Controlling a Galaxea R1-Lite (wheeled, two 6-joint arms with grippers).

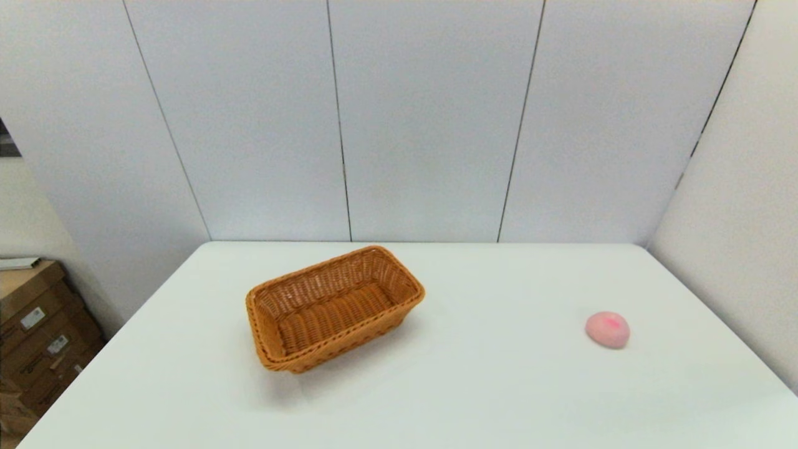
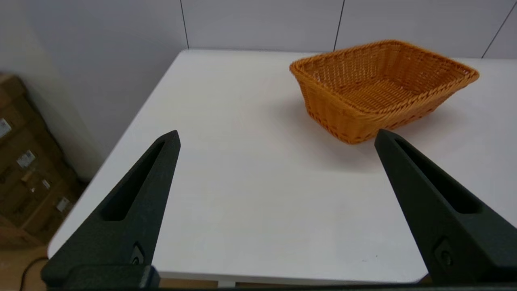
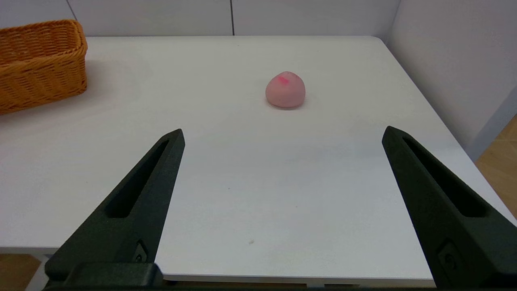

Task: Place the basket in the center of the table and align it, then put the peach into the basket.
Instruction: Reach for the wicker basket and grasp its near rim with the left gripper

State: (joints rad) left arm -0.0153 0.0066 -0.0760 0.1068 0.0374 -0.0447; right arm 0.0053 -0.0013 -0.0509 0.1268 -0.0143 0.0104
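both parked at near counter (image 1: 486, 386) edge: left hand (image 2: 276, 139) released, skewed basket (image 2: 379, 87) ahead-right; right hand (image 3: 282, 135) released, peach (image 3: 285, 90) straight ahead. risks: basket sliding or twisting when nudged, peach rolling off.

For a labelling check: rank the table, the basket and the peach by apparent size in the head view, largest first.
1. table, filling the lower half of the picture
2. basket
3. peach, clearly the smallest
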